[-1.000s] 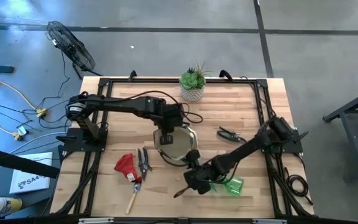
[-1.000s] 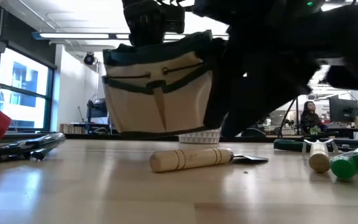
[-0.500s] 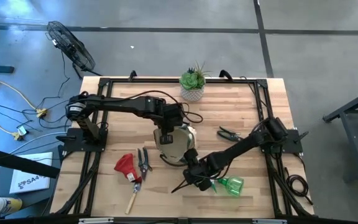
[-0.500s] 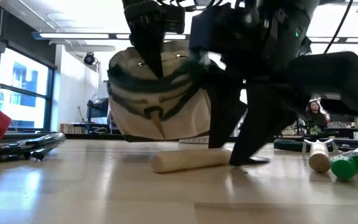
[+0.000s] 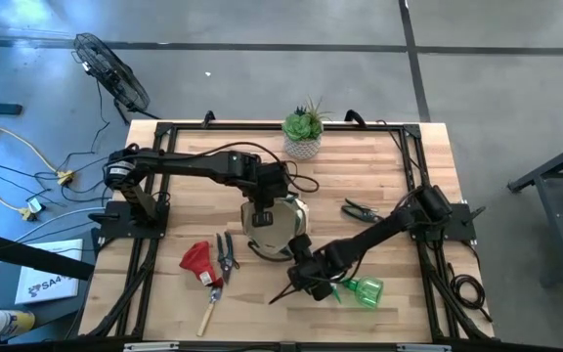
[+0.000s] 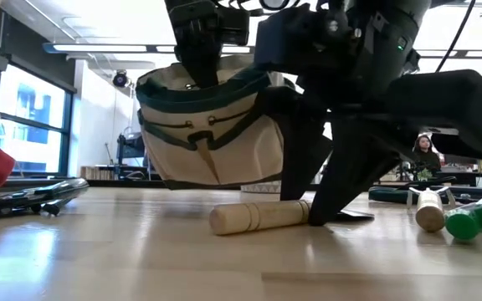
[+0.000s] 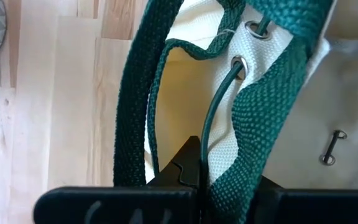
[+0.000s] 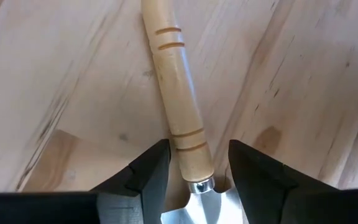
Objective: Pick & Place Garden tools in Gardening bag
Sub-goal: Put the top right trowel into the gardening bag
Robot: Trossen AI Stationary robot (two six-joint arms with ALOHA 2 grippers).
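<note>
Jaws of the right gripper (image 8: 194, 171) are standing apart on either side of the wooden-handled trowel (image 8: 178, 99), near its metal collar; only the right wrist view is showing this, and whether the pads are pressing the wood is hard to say. From above, that trowel (image 5: 283, 292) is lying on the bench (image 5: 399, 176) at about five o'clock from the gardening bag (image 5: 274, 225), its long axis running roughly from two o'clock to eight o'clock, handle end toward eight. The low view is showing the handle (image 6: 259, 216) resting flat on the wood. The left gripper (image 7: 194, 168) is clamping shut on the bag's green strap (image 7: 266, 118), which the left wrist view alone is making plain, and the bag (image 6: 212, 125) is hanging tilted above the bench near its middle.
</note>
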